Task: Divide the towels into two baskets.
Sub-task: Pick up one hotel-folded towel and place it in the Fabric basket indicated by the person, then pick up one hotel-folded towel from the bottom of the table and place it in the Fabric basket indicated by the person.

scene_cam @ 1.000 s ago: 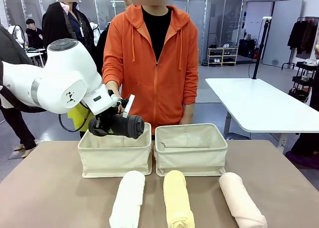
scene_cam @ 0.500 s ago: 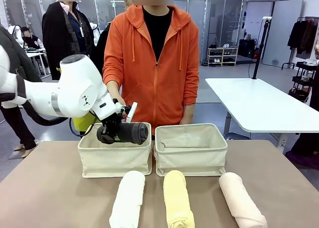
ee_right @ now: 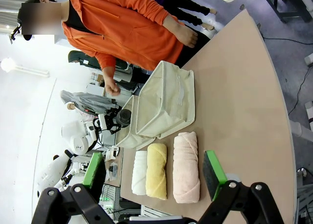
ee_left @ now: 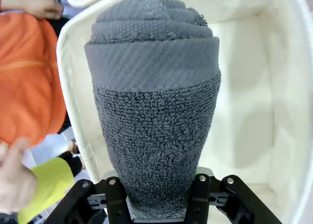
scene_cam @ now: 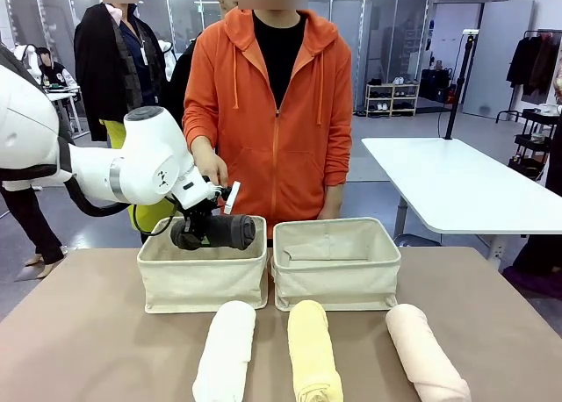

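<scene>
From the front, my left gripper (scene_cam: 198, 233) is pinching one end of the grey towel (scene_cam: 231, 231). The roll lies level at rim height over the back of the left basket (scene_cam: 202, 281). The right basket (scene_cam: 338, 279) stands just beside it, walls almost touching. A person in an orange hoodie (scene_cam: 277, 112) stands close behind both baskets, one hand (scene_cam: 211, 167) just above my wrist. On the table (scene_cam: 88, 332), on my side of the baskets, lie the white towel (scene_cam: 225, 349), the yellow towel (scene_cam: 313, 351) and the pink towel (scene_cam: 426, 356), side by side and apart.

Through my left wrist camera, my jaws are pressed into the grey roll's near end. The roll hides much of the basket's inside; pale cloth walls show around it, the orange sleeve and a hand beyond the rim.

Through my right wrist camera, my right gripper (ee_right: 154, 169) hangs high over the table, jaws spread wide on nothing. The three towels and both baskets lie far below.
</scene>
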Motion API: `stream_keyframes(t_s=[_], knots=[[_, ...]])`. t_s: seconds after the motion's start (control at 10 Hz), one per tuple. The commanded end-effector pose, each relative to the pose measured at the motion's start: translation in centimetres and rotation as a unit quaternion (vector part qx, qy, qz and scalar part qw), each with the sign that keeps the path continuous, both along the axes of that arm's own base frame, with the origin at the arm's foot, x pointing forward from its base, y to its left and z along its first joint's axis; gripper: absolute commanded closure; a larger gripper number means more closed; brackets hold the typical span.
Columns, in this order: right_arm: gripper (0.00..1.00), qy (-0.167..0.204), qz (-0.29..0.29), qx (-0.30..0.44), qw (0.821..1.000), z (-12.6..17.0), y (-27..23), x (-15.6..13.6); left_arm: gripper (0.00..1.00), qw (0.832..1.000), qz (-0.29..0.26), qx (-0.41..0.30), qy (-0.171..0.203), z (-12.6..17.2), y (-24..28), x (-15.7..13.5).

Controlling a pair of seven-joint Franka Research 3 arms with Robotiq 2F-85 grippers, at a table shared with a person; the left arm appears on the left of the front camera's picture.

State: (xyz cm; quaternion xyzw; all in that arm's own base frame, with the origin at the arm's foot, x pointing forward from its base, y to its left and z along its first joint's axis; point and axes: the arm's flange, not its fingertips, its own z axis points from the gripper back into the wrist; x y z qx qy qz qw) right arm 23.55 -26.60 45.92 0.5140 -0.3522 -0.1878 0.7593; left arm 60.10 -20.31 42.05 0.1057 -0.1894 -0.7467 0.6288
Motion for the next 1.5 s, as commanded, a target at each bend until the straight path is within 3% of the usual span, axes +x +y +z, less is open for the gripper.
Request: stream_keyframes(t_s=[0.0, 0.1, 0.2, 0.3, 0.4, 0.7, 0.8, 0.9, 1.4], knots=[[0.0, -0.01, -0.001, 0.001, 1.0, 0.2, 0.0, -0.2, 0.56, 0.999, 0.045, 0.022, 0.012, -0.2, -1.2, 2.3], [0.0, -0.01, -0.001, 0.001, 1.0, 0.2, 0.0, -0.2, 0.5, 0.997, 0.06, 0.03, 0.023, -0.7, -1.5, 2.7], [0.0, -0.01, -0.001, 0.001, 1.0, 0.2, 0.0, -0.2, 0.19, 0.997, 0.068, 0.033, 0.026, -1.1, -1.5, 2.9], [0.0, -0.01, -0.001, 0.001, 1.0, 0.2, 0.0, -0.2, 0.13, 0.996, 0.073, 0.036, 0.025, -1.3, -1.6, 2.9], [0.0, -0.01, -0.001, 0.001, 1.0, 0.2, 0.0, -0.2, 0.0, 0.996, 0.075, 0.035, 0.028, -1.4, -1.6, 2.9], [0.0, -0.01, -0.001, 0.001, 1.0, 0.2, 0.0, -0.2, 0.0, 0.994, 0.094, 0.041, 0.028, -1.3, -1.4, 2.6], [0.0, -0.01, -0.001, 0.001, 1.0, 0.2, 0.0, -0.2, 0.0, 0.996, 0.077, 0.017, 0.048, -1.4, -0.6, 2.0], [0.0, -0.01, -0.001, 0.001, 1.0, 0.2, 0.0, -0.2, 0.0, 0.997, 0.073, 0.029, 0.027, -1.6, -1.9, 2.6], [0.0, -0.01, -0.001, 0.001, 1.0, 0.2, 0.0, -0.2, 0.0, 0.997, 0.073, 0.029, 0.027, -1.6, -1.9, 2.6]])
